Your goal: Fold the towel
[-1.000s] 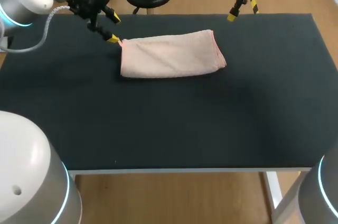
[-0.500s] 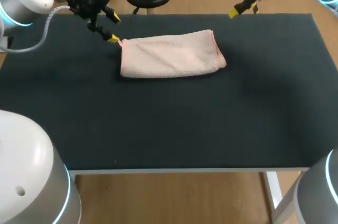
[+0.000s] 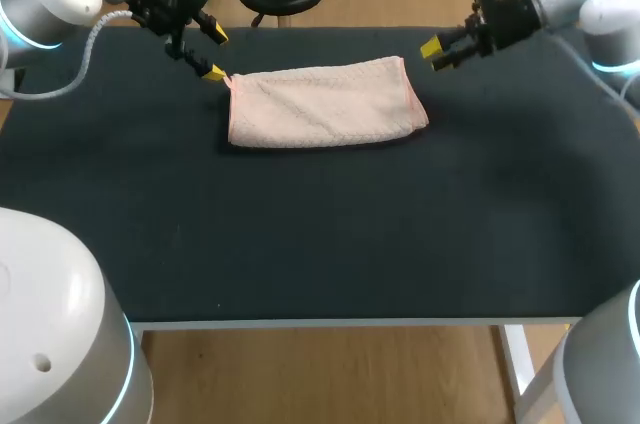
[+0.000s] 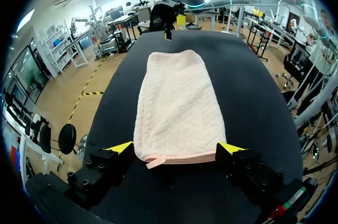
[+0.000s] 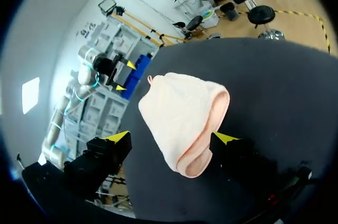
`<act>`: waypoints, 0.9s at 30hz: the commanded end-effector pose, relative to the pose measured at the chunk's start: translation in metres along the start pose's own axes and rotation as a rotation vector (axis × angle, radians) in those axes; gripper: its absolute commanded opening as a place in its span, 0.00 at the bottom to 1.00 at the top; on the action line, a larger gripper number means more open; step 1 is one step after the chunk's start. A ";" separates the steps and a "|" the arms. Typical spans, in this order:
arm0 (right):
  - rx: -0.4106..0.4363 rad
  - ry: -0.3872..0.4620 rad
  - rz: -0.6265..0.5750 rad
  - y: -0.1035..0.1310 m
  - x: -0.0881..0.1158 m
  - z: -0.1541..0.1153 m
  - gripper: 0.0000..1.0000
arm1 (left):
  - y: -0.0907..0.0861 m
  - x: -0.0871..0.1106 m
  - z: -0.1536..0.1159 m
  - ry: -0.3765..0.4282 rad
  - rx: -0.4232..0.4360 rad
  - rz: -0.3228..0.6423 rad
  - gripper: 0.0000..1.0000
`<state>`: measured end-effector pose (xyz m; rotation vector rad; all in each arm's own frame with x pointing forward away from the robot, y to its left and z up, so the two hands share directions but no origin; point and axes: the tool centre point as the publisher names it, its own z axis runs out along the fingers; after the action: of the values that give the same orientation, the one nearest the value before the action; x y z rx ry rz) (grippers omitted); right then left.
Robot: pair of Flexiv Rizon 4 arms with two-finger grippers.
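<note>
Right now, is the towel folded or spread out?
Folded. The towel lies as a narrow strip, and the right wrist view shows a rounded, doubled end.

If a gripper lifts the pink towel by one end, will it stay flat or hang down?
The towel would probably hang limp: its folded end bulges softly. It is likely light, being thin cloth in few layers. Its ribbed weave should resist slipping.

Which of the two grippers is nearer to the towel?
The left gripper: one of its yellow tips is right beside the towel's corner, while the right gripper stands clearly apart from the other end.
</note>
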<state>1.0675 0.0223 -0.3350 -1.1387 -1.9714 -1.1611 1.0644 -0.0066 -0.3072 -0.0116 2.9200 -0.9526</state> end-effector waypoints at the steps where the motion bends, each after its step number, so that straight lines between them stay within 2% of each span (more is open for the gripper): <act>1: -0.006 0.046 0.065 -0.010 -0.008 0.011 1.00 | 0.001 0.000 0.001 -0.001 0.003 0.002 1.00; 9: 0.070 -0.055 0.048 -0.027 -0.016 0.031 1.00 | 0.001 0.000 0.001 -0.001 0.003 0.002 1.00; 14: 0.087 -0.108 0.042 -0.030 -0.024 0.034 1.00 | 0.001 0.000 0.001 -0.001 0.003 0.002 1.00; 20: 0.115 -0.146 0.063 -0.037 -0.034 0.040 1.00 | 0.001 0.000 0.001 -0.001 0.003 0.002 1.00; 27: 0.134 -0.151 0.083 -0.037 -0.039 0.051 1.00 | 0.001 0.000 0.001 -0.001 0.003 0.002 1.00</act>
<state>1.0445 0.0396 -0.4001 -1.2611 -2.0634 -0.9209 1.0649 -0.0069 -0.3074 -0.0117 2.9205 -0.9523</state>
